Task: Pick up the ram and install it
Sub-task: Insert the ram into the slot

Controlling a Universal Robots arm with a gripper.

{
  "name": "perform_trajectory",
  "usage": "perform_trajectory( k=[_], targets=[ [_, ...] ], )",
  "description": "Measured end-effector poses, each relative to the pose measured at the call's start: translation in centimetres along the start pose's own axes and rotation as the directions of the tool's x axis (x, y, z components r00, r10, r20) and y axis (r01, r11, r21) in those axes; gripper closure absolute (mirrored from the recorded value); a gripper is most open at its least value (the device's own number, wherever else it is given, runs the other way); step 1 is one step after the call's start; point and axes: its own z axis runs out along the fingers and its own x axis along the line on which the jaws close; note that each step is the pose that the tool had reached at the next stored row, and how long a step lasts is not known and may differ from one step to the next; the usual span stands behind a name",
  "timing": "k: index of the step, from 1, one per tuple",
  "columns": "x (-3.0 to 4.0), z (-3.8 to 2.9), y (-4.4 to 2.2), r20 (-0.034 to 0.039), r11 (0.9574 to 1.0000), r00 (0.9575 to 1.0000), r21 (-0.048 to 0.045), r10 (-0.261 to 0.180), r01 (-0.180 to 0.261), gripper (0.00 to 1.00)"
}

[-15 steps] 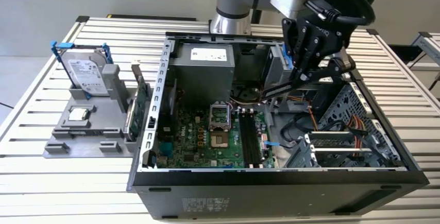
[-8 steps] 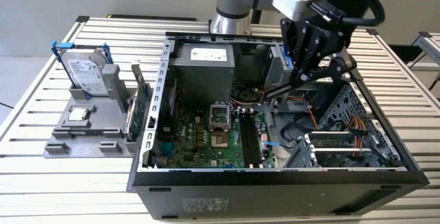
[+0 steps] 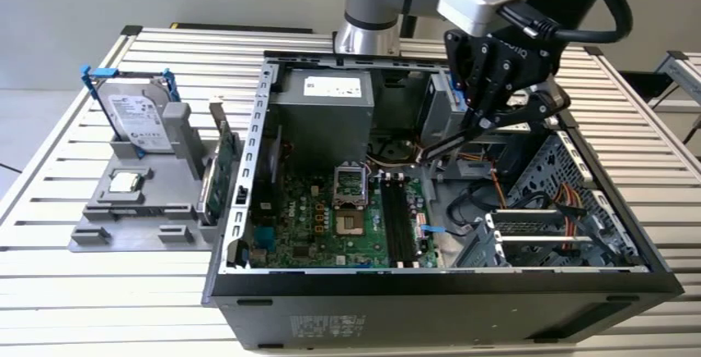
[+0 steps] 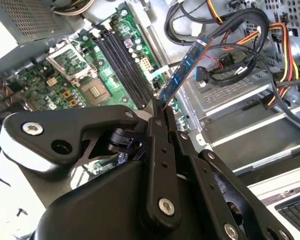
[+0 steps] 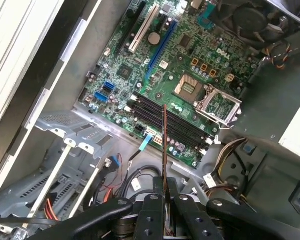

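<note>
We see the ram (image 4: pixel 182 72) clamped edge-on in the gripper (image 5: pixel 165 192), hanging inside the open case (image 3: pixel 438 291), over the motherboard (image 5: pixel 165 80) and apart from it. We judge the stick must stay parallel to the black memory slots (image 3: pixel 396 226), at seven o'clock of the gripper in the exterior view. Loose cables (image 3: pixel 537 197) at five o'clock and the drive cage (image 5: pixel 65 150) crowd the approach.

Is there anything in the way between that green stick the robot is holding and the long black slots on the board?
Nothing visible. The gripper holds the ram in the air above the empty memory slots, with open space between them. The cables run off to one side of the ram, not across the slots.
</note>
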Motion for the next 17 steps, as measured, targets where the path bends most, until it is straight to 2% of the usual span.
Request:
perform_trajectory(
  k=[9,17],
  targets=[
    [0.0,0.0,0.0,0.001,0.9973,0.9973,-0.0019,-0.073,0.073,1.0],
    [0.0,0.0,0.0,0.0019,0.9914,0.9914,-0.0033,-0.131,0.131,1.0]
  ],
)
